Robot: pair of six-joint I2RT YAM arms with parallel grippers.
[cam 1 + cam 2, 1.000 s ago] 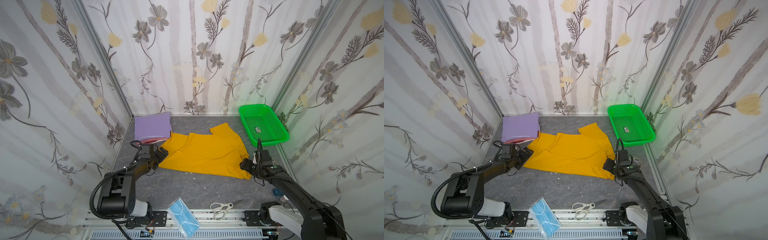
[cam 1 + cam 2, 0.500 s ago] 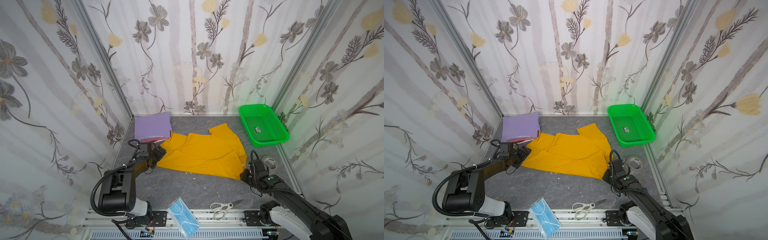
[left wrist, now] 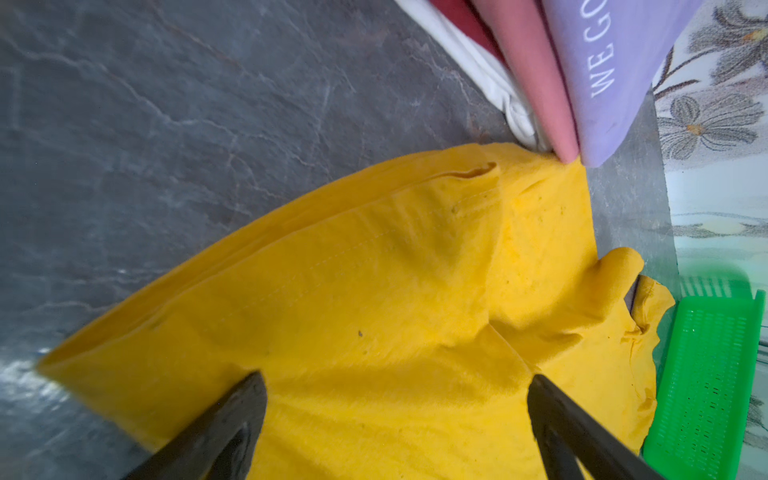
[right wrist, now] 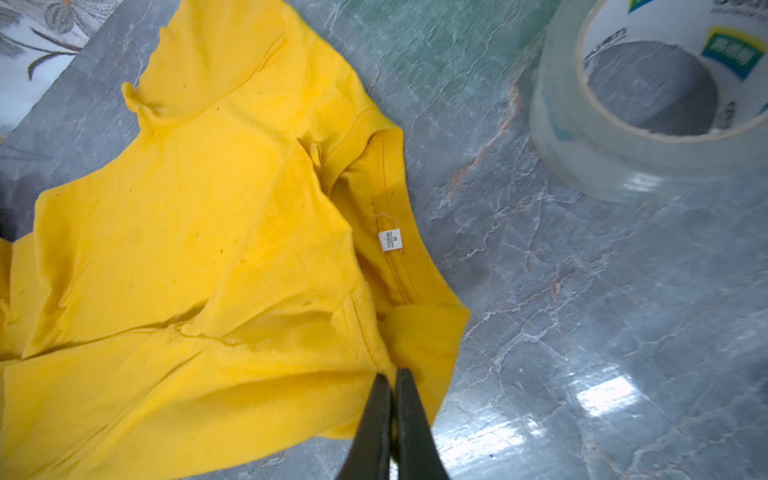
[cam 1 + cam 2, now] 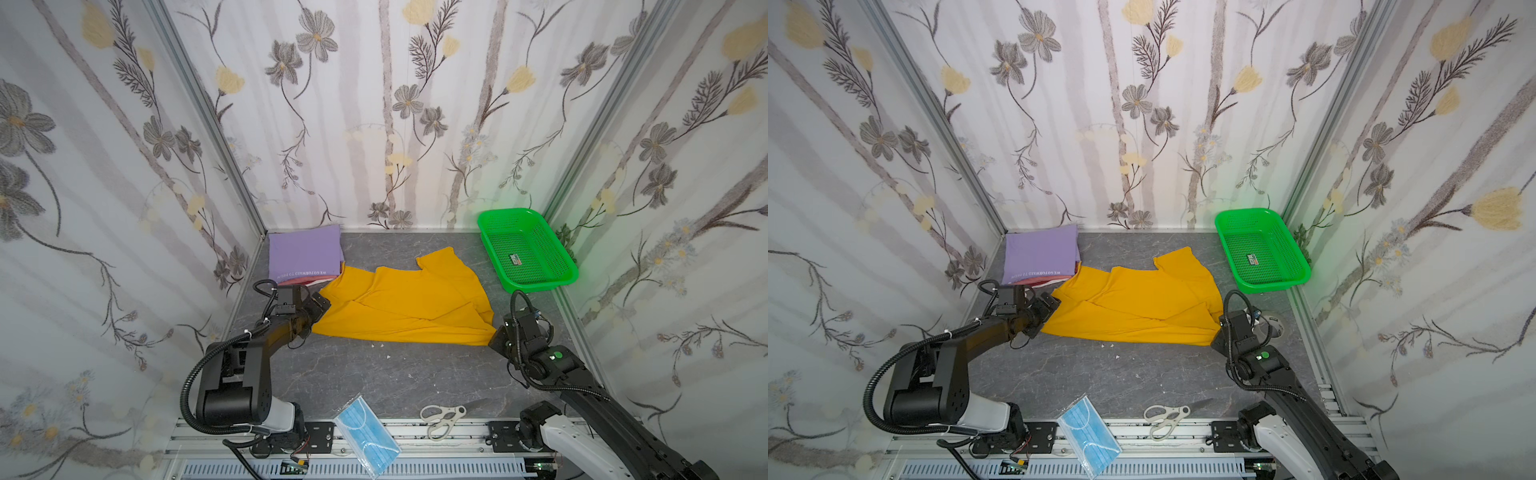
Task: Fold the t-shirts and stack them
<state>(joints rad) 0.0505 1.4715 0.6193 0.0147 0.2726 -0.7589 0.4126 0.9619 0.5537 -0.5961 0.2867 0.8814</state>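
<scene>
The mustard t-shirt (image 5: 399, 303) lies lengthwise between the arms, with the right tool (image 4: 390, 376) pinching its collar-end corner and the left tool (image 3: 397, 376) spread wide over its hem end.

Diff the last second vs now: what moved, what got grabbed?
The right tool closed onto the yellow t-shirt, pinching its near right corner by the collar. Nothing was let go. Unchanged: the left tool stays open over the shirt's left edge, and the shirt lies much as before. The folded stack, green basket, mask and scissors have not moved.
</scene>
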